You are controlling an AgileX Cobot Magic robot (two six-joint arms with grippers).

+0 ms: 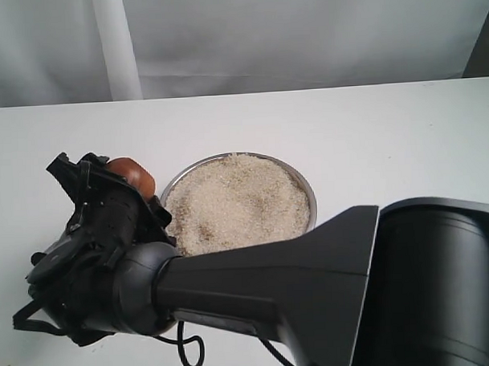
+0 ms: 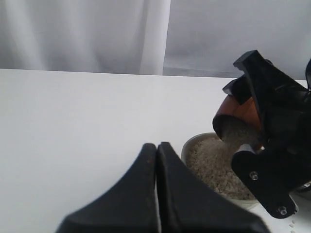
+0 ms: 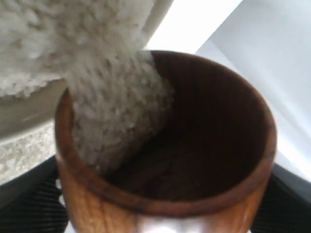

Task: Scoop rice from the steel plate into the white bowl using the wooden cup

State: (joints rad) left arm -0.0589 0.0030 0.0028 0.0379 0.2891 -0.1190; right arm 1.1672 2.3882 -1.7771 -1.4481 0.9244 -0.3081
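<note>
The wooden cup (image 2: 231,114) is tipped over the white bowl (image 2: 185,151), rice (image 2: 232,135) spilling from it onto the heap inside, with the right gripper (image 2: 248,116) clamped on the cup. The steel plate (image 1: 312,198), full of grains, lies just beside that gripper, and the left gripper (image 2: 156,148) near the bowl has its fingers pressed together

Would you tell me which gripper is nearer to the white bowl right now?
Right. The right gripper holds the wooden cup tilted just above the white bowl, pouring rice into it; the left gripper, shut, sits off to the bowl's side, apart from it.
</note>
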